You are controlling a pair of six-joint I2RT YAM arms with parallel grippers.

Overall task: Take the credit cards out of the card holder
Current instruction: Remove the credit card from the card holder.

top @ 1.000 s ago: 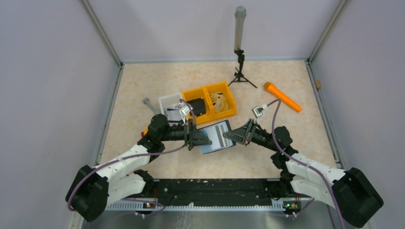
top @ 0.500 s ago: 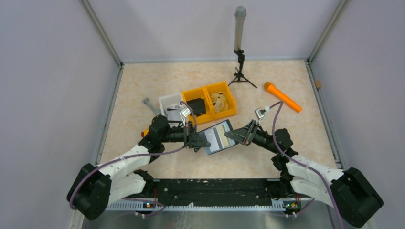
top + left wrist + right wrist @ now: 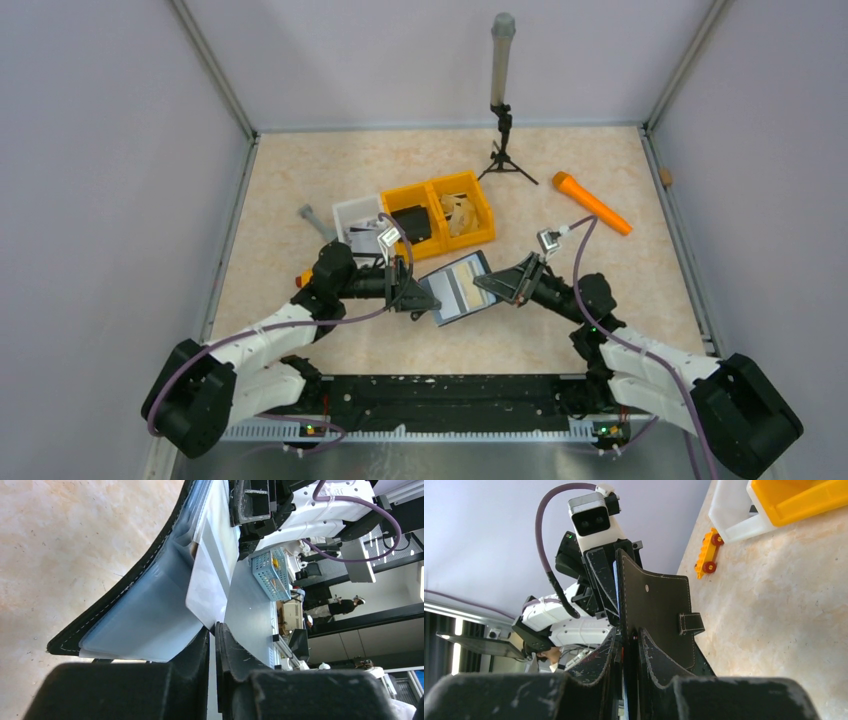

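The card holder, black outside with a pale grey-blue lining, hangs open above the table between both grippers. My right gripper is shut on its right flap; in the right wrist view the black flap with its short strap stands up out of the right gripper. My left gripper is at the holder's left edge. In the left wrist view a white credit card sticks out of the lining, and its corner sits in the tips of the left gripper, whose jaws stand almost together.
A yellow two-part bin holding a black blocky item and a white bin stand just behind the holder. An orange tool lies at the right, a small tripod with a grey tube at the back, a yellow toy near the left arm.
Both grippers and the card holder have stayed about where they were. The holder's striped inside has turned more to the camera. The left jaws show a thin slit.
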